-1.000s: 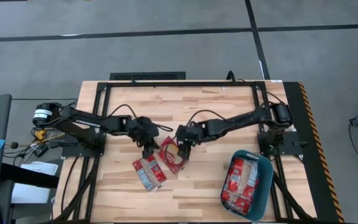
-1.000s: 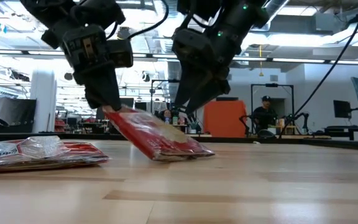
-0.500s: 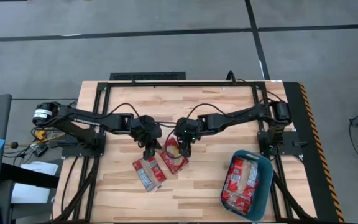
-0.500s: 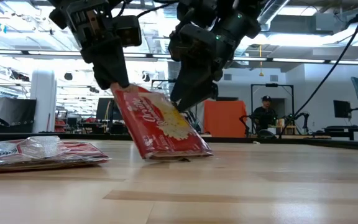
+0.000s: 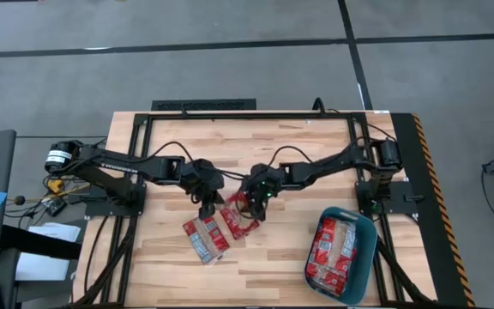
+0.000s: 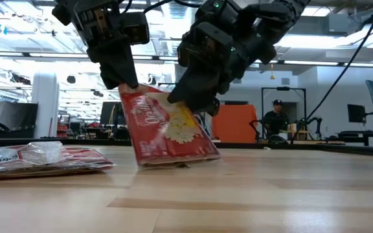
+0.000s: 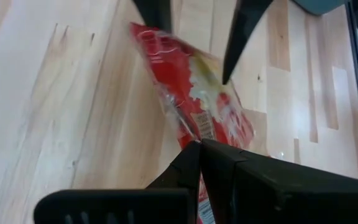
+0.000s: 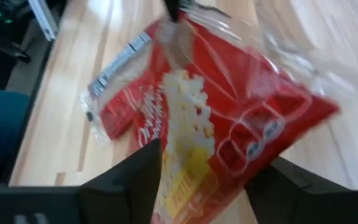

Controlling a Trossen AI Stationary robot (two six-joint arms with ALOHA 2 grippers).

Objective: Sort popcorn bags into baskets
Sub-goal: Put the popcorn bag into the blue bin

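handing over: a popcorn bag (image 6: 167,126) is propped on edge at the table's middle, well apart from the teal basket (image 5: 363,257), on the side away from the right arm's base.
held corner: the upper corner is pinched by the left gripper (image 6: 127,76), whose fingers are fully closed on it.
right gripper: the right gripper (image 6: 193,103) is placed against the bag's printed face from the basket side; its fingers (image 8: 132,180) are seen apart on either side of the packet, and a firm grip cannot be confirmed.
long axis: the bag is tilted, top leaning away from the basket, lower edge touching the wood.
nearer arm: the right arm is judged nearer the basket, so the carry is expected to fall to it.
around: 1 more packet (image 5: 206,239) lies flat, just beside the held bag, farther from the basket; several packets already lie inside the basket.
in the way: nothing is seen on the bare wood between bag and basket; the left fingers must be released first.
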